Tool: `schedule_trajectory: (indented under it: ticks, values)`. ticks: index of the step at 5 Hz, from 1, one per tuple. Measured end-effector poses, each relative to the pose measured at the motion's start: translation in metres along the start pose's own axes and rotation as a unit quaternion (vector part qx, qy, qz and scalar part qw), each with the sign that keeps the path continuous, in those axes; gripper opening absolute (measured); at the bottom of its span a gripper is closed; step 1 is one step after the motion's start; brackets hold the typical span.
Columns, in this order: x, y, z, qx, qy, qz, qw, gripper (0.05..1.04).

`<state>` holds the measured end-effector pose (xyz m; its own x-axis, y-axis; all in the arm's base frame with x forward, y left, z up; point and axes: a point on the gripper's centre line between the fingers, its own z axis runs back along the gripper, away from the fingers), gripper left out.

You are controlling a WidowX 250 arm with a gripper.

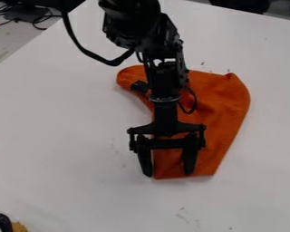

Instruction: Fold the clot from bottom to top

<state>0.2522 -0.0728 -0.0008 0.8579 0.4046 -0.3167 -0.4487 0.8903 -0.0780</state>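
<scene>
Gripper: black, two-fingered [168, 174], hanging over the lower part of the cloth; released, its fingers spread wide, with orange fabric visible between them.
Finger placement: one finger at the cloth's lower left edge, the other over the fabric; contact with the cloth cannot be told from where I stand.
Arm: black [166, 84], entering from the top edge and crossing above the cloth, so that it hides part of the fabric's upper left and middle.
Arm cable: a black loop [85, 50], bowed out to the left of the arm, over the table.
Cloth: orange [217, 115], right of centre on the table; a rounded lobe at upper left, a pointed upper right corner, a curved right side and a nearly straight lower edge.
Table: white [62, 131], with dark specks near the cloth's upper edge and faint marks below it.
Lower left corner: a black object [0, 220] beside a yellow-orange piece [18, 227], both cut off by the view's edge; neither can be identified.
Upper left: dark cords [49, 17] near a black box [23, 11], beyond the table.
</scene>
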Motion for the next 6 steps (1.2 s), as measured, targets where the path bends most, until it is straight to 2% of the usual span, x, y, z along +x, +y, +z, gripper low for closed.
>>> schedule_trajectory:
  ticks: [2,3,4,5,6]
  values:
    - [-0.002,-0.003,0.000,0.001,0.019,-0.003,0.9998,0.397]
    - [-0.010,-0.009,0.003,0.017,0.017,-0.014,0.9996,0.175]
    - [-0.008,-0.018,0.036,0.004,-0.018,-0.019,0.9996,0.080]
    - [-0.003,-0.027,0.066,-0.001,-0.042,-0.027,0.9987,0.071]
    - [0.014,-0.038,0.110,0.009,-0.063,-0.044,0.9970,0.071]
